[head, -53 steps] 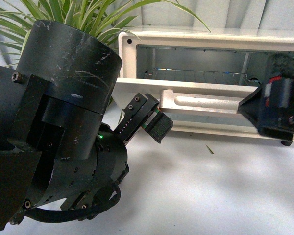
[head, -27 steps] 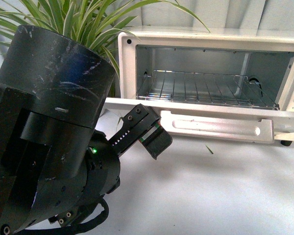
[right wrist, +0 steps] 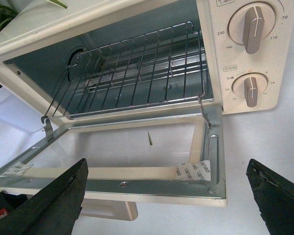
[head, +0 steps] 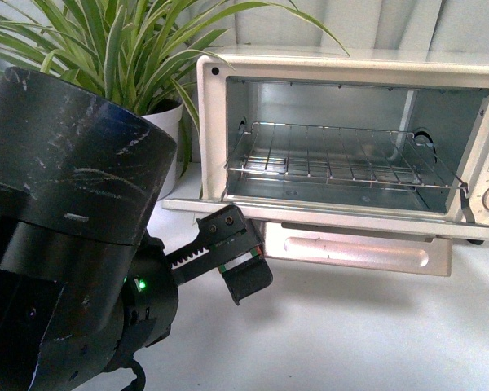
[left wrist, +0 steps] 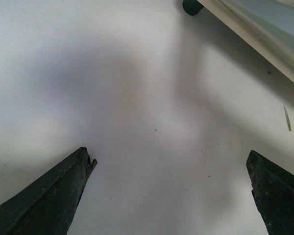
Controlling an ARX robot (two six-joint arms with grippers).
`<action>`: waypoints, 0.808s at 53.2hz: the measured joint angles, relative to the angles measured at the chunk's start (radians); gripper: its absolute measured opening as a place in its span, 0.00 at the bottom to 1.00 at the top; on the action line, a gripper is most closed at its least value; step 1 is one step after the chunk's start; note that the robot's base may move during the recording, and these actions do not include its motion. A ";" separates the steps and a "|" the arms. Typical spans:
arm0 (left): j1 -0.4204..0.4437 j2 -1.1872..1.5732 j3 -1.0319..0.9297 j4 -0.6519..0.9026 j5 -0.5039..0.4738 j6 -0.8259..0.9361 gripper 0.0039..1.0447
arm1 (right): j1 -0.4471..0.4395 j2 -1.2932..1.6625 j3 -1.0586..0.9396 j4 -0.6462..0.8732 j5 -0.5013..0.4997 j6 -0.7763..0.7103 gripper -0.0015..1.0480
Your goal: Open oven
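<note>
white table (head: 350, 326), oven (head: 213, 122) at its far edge, door (right wrist: 122, 172) down flat, rack (head: 334, 155) sticking out. left gripper (left wrist: 169, 154) fingers wide, empty; right gripper (right wrist: 166, 166) wide, empty.

Scuffed black left arm (head: 73, 179), toothed left gripper (head: 243, 265)

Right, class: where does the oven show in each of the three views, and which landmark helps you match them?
Front view: the oven fills the upper right, door dropped open.
Left wrist view: only its pale edge and a black foot, at one corner.
Right wrist view: it fills most of the picture, knobs beside the cavity.
Landmark: the wire rack, in the front and right wrist views.
</note>
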 joint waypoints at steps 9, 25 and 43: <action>-0.006 0.000 -0.013 0.013 -0.027 0.079 0.94 | -0.006 -0.005 -0.007 0.000 -0.011 0.000 0.91; -0.031 0.000 -0.035 0.012 -0.114 0.264 0.94 | -0.002 -0.019 -0.040 0.000 -0.014 0.000 0.91; -0.035 0.001 -0.077 0.049 -0.198 0.470 0.94 | 0.023 -0.027 -0.056 0.005 -0.010 0.000 0.91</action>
